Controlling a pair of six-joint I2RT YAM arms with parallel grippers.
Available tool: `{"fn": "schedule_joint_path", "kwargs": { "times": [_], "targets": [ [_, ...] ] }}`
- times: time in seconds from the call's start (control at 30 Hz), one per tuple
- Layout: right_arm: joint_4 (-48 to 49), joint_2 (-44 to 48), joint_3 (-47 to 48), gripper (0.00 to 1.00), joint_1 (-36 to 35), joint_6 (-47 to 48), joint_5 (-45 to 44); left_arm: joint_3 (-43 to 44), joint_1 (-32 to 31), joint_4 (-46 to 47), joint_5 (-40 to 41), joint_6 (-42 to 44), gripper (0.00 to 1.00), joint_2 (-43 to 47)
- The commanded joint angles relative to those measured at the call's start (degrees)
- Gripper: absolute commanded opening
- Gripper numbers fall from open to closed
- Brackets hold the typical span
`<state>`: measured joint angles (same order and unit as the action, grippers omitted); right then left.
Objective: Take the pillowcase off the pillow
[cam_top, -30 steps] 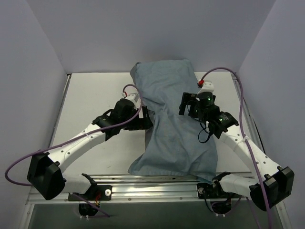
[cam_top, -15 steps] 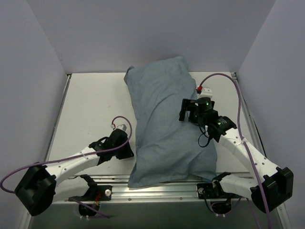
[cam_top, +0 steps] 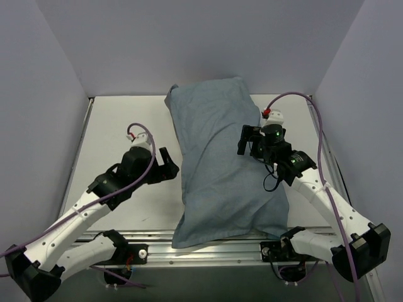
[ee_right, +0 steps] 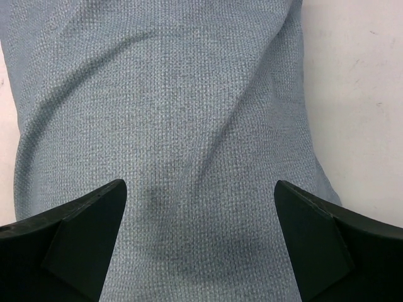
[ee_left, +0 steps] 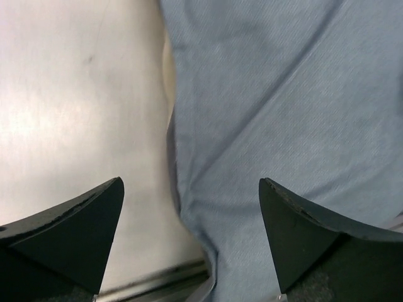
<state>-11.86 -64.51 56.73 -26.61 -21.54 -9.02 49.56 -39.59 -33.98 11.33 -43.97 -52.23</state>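
The pillowcase (cam_top: 220, 163) lies lengthwise, near to far.

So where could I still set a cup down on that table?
The widest bare patch is the far-left of the table, between the left wall and the pillowcase. A narrower strip lies at the far-right corner. Near-left is taken by the left arm, the right side by the right arm.

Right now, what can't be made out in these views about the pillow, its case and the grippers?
- Pillow: covered by the pillowcase in all views; a pale sliver in the left wrist view may be it.
- Pillowcase's underside: top view, pressed against the table.
- Right gripper: whether it touches the fabric, unclear in either view.
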Motion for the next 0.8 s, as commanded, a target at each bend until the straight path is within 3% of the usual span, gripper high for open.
{"fn": "schedule_joint_path", "kwargs": {
  "times": [0.0, 0.23, 0.33, 0.4, 0.5, 0.63, 0.77],
  "targets": [
    [-0.9, 2.7, -0.5, 0.98, 0.2, -0.8, -1.4, 9.0, 3.0, 7.2, -4.0, 8.4, 0.97, -9.0],
    [-0.2, 4.1, -4.7, 0.98, 0.2, -4.5, 5.0, 24.2, 8.0, 18.4, -15.6, 10.4, 0.96, -34.9],
    [1.1, 4.2, -7.6, 0.98, -0.4, -6.1, 7.2, 26.3, 8.3, 23.5, -20.5, 8.2, 1.00, -42.7],
    [2.6, 3.7, -8.8, 0.97, -1.0, -6.5, 8.0, 25.7, 8.4, 27.6, -23.8, 5.7, 0.92, -45.2],
    [4.9, 1.6, -11.5, 0.97, -1.3, -6.1, 8.2, 20.4, 8.3, 35.7, -27.1, 0.7, 0.79, -47.4],
    [7.8, -3.1, -12.3, 0.96, -0.8, -4.2, 4.5, 8.7, 6.8, 46.8, -29.5, -7.3, 0.69, -43.9],
    [13.4, -9.3, -9.6, 0.95, 0.6, -1.6, -1.0, -5.1, -0.7, 51.7, -22.6, -11.7, 0.59, -36.1]
  ]
}}
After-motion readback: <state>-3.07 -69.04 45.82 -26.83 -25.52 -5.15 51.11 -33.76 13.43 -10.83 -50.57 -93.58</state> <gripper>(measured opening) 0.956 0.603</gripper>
